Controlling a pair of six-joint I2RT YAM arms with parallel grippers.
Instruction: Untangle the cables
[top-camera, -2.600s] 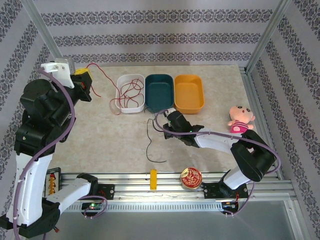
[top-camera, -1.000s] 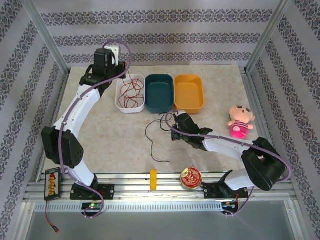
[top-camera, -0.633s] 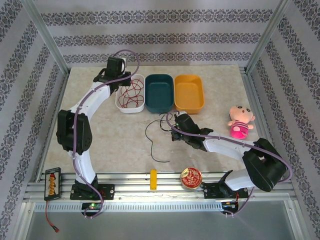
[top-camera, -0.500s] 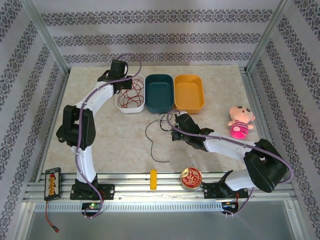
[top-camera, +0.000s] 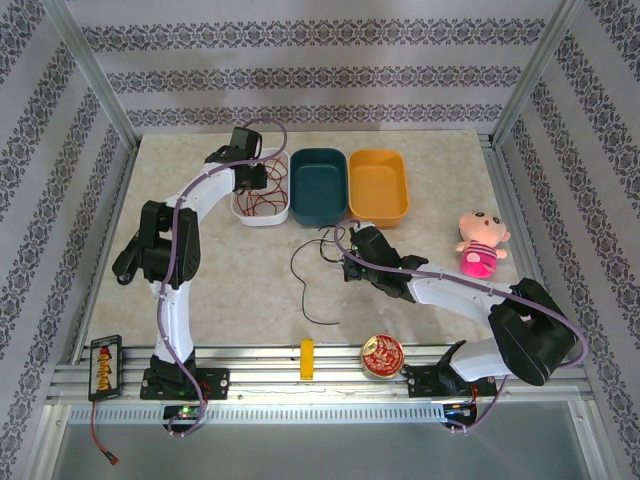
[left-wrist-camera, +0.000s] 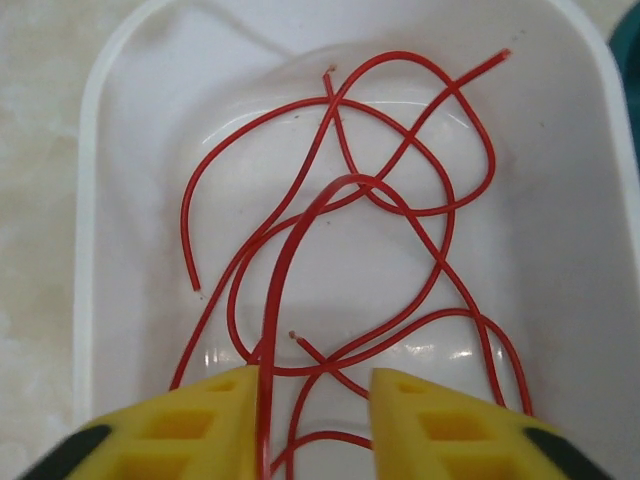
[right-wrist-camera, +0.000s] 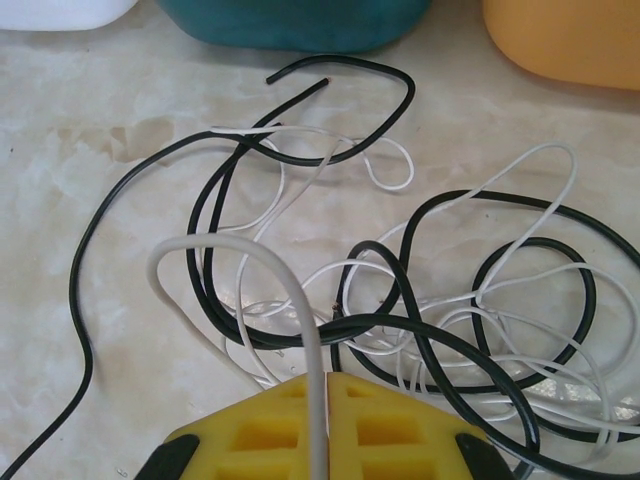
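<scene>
1. The marble-patterned table (top-camera: 240, 300) carries everything, with both arms bolted at its near edge.
2. The left arm (top-camera: 170, 270) reaches far back. Its left gripper (left-wrist-camera: 315, 378) hangs over the white bin (left-wrist-camera: 110, 150) with its yellow fingers parted, clamping nothing. One red strand runs down through the gap, close to one finger.
3. The right arm (top-camera: 460, 290) stretches across to mid-table. Its right gripper (right-wrist-camera: 327, 385) is clenched, pinching the white cable (right-wrist-camera: 215, 240) between closed fingers.
4. Three bins stand side by side at the back: white, then the teal bin (top-camera: 318, 185), then the orange bin (top-camera: 378, 185).
5. A pink doll (top-camera: 482, 240) lies near the right edge of the table.
6. A round red tin (top-camera: 382, 356), a yellow block (top-camera: 307, 358) and a battery pack (top-camera: 104, 366) sit along the near rail.
7. The red cable (left-wrist-camera: 283, 262) lies in loose loops inside the white bin.
8. The white cable and the black cable (right-wrist-camera: 408, 95) lie interlaced on the table just in front of the teal bin.
</scene>
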